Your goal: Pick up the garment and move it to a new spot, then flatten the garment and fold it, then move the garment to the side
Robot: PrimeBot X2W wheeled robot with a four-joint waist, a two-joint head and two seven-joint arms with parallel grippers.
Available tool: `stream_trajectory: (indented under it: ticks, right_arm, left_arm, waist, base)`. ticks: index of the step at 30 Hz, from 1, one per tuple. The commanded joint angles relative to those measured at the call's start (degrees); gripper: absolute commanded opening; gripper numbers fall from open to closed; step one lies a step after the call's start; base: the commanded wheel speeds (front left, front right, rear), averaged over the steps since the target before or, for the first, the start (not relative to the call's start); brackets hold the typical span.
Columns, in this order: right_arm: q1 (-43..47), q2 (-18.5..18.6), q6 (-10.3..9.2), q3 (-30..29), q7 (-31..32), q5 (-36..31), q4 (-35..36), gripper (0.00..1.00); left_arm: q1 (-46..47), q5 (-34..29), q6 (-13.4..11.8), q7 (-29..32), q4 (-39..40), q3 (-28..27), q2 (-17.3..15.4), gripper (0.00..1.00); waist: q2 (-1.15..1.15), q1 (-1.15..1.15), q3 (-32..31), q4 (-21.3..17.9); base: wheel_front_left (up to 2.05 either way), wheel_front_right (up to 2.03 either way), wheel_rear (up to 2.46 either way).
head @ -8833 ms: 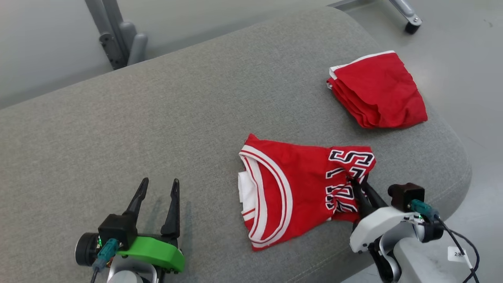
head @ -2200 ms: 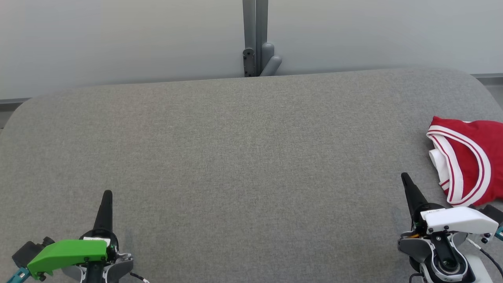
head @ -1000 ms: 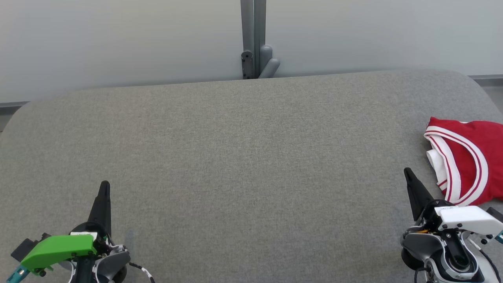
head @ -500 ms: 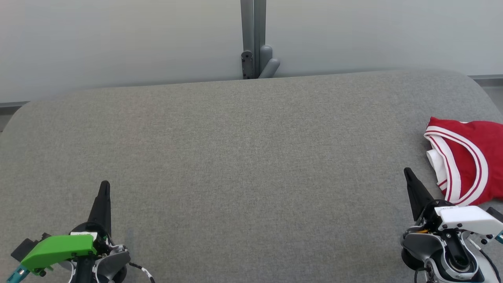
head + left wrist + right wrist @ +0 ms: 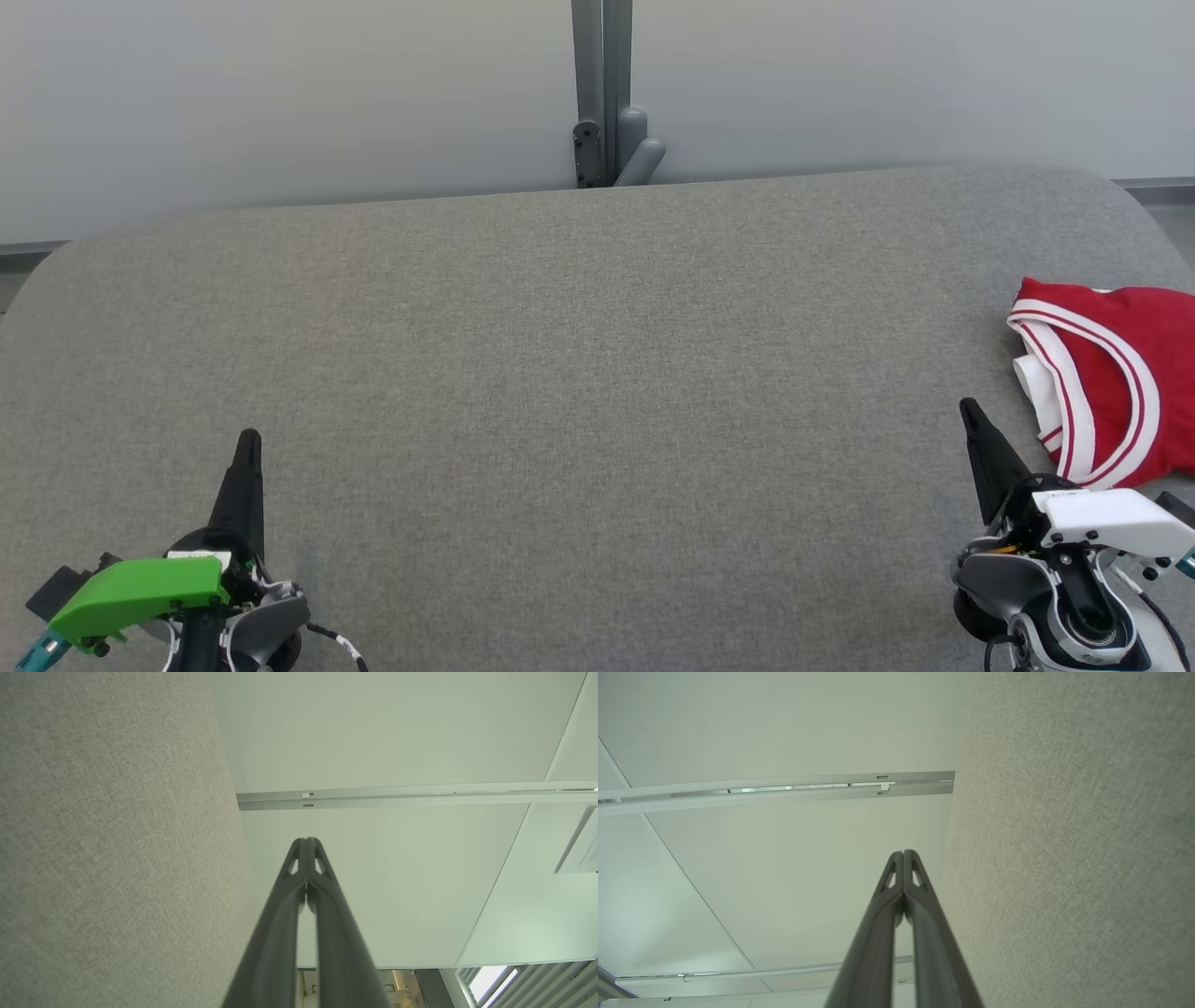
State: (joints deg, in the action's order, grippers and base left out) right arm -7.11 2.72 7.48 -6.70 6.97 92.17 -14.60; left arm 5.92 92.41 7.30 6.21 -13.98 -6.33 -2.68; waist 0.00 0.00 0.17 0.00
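Left tool [image 5: 248,439] at lower left, fingers pressed together, holding nothing, above the grey padded bench [image 5: 597,373]. Bare fabric spans the middle up to the rounded far edge. Right tool [image 5: 967,407] at lower right, fingers together, empty. The red, white-trimmed garment [image 5: 1116,383] lies just right of it, near the bench's right edge.
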Motion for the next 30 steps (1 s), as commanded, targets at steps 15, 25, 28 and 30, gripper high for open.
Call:
stream_trajectory:
  ticks: [15, 25, 28, 30]
  right_arm:
    - [0.73, 0.3, 0.02, -0.12, 0.14, 0.32, 0.22, 0.0]
    - [0.73, 0.3, 0.02, -0.12, 0.14, 0.32, 0.22, 0.0]
    - [0.73, 0.3, 0.02, -0.12, 0.14, 0.32, 0.22, 0.0]
    - [0.73, 0.3, 0.02, -0.12, 0.14, 0.32, 0.22, 0.0]
  left_arm:
    - [0.53, 0.05, 0.38, 0.08, 0.05, -0.22, -0.38, 0.0]
    - [0.53, 0.05, 0.38, 0.08, 0.05, -0.22, -0.38, 0.0]
    - [0.53, 0.05, 0.38, 0.08, 0.05, -0.22, -0.38, 0.0]
    - [0.53, 0.05, 0.38, 0.08, 0.05, -0.22, -0.38, 0.0]
  waist:
    - [0.0, 0.0, 0.0, 0.0]
    - [0.0, 0.0, 0.0, 0.0]
    - [0.0, 0.0, 0.0, 0.0]
    - [0.0, 0.0, 0.0, 0.0]
  base:
    - [0.0, 0.0, 0.0]
    - [0.0, 0.0, 0.0]
    - [0.0, 0.0, 0.0]
    - [0.0, 0.0, 0.0]
